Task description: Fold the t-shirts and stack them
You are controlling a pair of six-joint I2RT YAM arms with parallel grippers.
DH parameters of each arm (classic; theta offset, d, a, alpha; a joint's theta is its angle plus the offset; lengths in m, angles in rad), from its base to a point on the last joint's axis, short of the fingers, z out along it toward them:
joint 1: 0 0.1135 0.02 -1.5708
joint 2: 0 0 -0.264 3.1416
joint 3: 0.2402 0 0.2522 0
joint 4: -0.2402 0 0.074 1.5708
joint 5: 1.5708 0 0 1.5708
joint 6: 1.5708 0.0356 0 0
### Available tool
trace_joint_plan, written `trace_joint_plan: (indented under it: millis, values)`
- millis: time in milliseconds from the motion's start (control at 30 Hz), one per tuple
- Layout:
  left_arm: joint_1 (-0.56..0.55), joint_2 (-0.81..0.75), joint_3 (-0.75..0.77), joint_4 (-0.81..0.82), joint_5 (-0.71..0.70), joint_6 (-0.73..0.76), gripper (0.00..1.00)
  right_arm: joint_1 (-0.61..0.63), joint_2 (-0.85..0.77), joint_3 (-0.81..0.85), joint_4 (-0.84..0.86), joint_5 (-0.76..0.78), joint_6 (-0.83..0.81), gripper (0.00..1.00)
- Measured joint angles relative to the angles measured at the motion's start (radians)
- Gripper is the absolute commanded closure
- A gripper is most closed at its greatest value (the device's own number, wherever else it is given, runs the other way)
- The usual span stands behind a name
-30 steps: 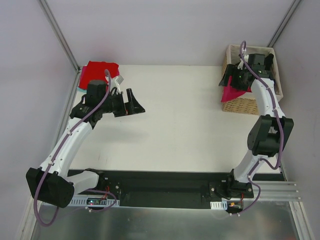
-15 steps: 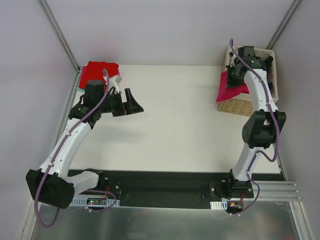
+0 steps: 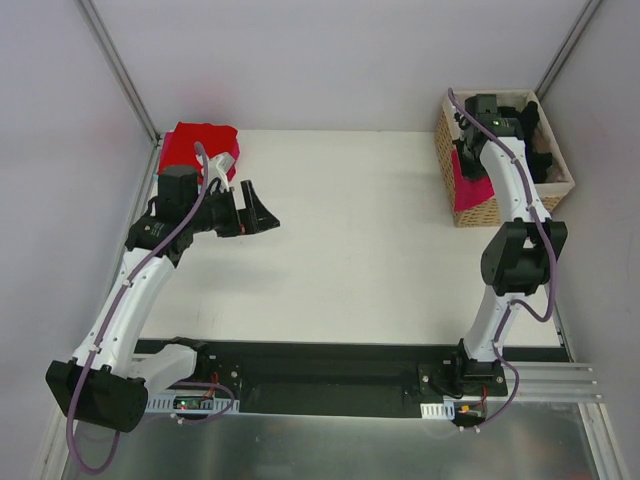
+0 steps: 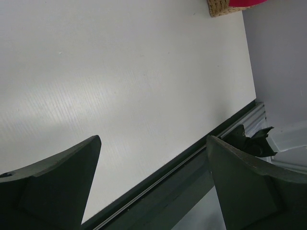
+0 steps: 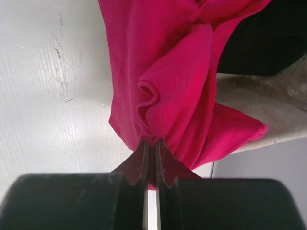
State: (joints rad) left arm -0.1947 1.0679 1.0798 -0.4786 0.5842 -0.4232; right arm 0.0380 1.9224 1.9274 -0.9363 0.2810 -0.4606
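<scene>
A magenta-pink t-shirt (image 5: pixel 163 72) hangs bunched from my right gripper (image 5: pixel 153 143), which is shut on a fold of it. In the top view the right gripper (image 3: pixel 470 158) is over the left side of the wicker basket (image 3: pixel 490 212), and the pink t-shirt (image 3: pixel 466 188) drapes over the basket's left wall. Black cloth (image 5: pixel 268 33) lies in the basket behind it. A red t-shirt (image 3: pixel 200 145) lies at the far left corner of the table. My left gripper (image 3: pixel 255 210) hovers just in front of it, open and empty, and the left wrist view shows the same gripper (image 4: pixel 153 140) over bare table.
The white table (image 3: pixel 350 240) lies between the two arms. The basket stands at the far right corner against the wall, and its corner (image 4: pixel 220 7) shows at the top of the left wrist view. A dark rail (image 3: pixel 330 370) runs along the table's near edge.
My right gripper has shut on the pink t-shirt and moved slightly right, turning as it went; the basket shifted with it. The left arm drifted slightly left.
</scene>
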Motion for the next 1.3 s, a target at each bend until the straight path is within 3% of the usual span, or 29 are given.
trace_joint_plan:
  millis: [567,600,667,700,733,867,1300]
  values:
    - [0.0,-0.052,0.0,-0.035,0.002,0.004,0.08,0.023,0.083,0.132,-0.062,0.114,0.042,0.97]
    - [0.0,-0.05,0.0,-0.035,0.002,0.004,0.08,0.023,0.082,0.132,-0.059,0.115,0.042,0.92]
    - [0.0,-0.043,0.0,-0.035,0.009,0.004,0.08,0.024,0.081,0.15,-0.057,0.119,0.042,0.73]
    - [0.0,-0.039,0.0,-0.035,0.01,0.004,0.08,0.024,0.081,0.161,-0.054,0.126,0.038,0.56]
    - [0.0,-0.035,0.0,-0.036,0.011,0.004,0.08,0.024,0.081,0.182,-0.042,0.138,0.032,0.51]
    - [0.0,-0.031,0.0,-0.036,0.015,0.004,0.08,0.024,0.066,0.223,0.01,0.179,0.022,0.46]
    - [0.0,-0.083,-0.025,-0.042,0.018,0.004,0.08,0.024,0.042,0.204,0.031,0.207,0.026,0.44]
